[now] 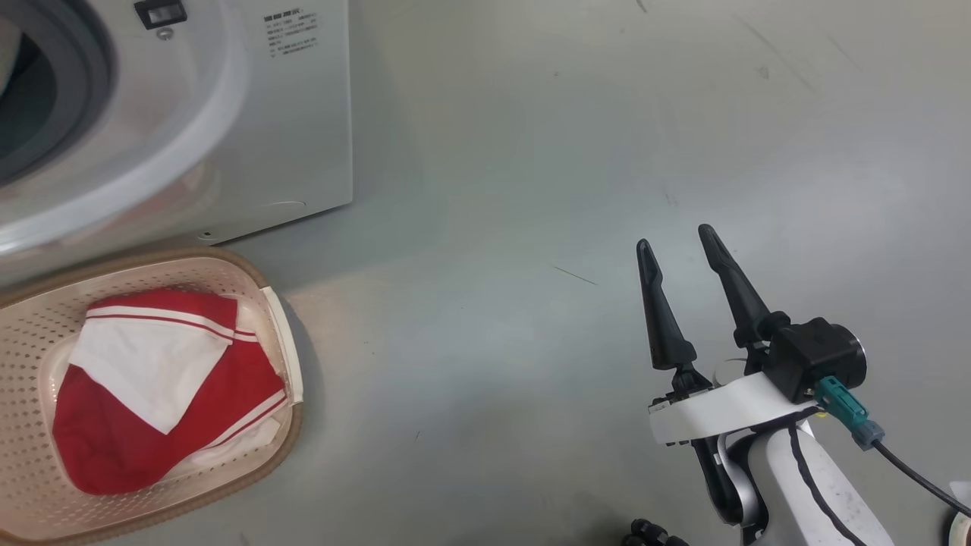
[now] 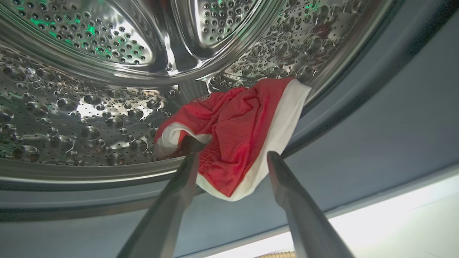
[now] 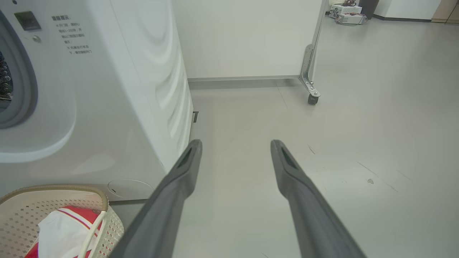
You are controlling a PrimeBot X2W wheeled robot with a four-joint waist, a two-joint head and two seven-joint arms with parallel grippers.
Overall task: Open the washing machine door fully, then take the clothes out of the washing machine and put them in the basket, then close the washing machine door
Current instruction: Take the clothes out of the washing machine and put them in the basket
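Unloading is the step in hand. The left gripper is reaching into the washing machine with its jaws standing fully apart and gripping nothing. Its two fingers are straddling the lower hem of a red-and-white garment. One tip appears to be touching a fold, though contact cannot be confirmed. That garment is lying at the front of the steel drum, draping over its lip towards the grey door seal. A second garment is lying in the basket, which is sitting on the floor just in front of the machine. The right gripper is hovering over the floor well apart from the machine, jaws wide and empty. Judgement: door opening is done, the transfer is partly done, and door closing is outstanding. The next move is calling for a short advance so the fabric sits deep between the fingers. It then needs a firm closure on bunched cloth rather than the thin hem, and a lift clear of the lip before carrying to the basket.
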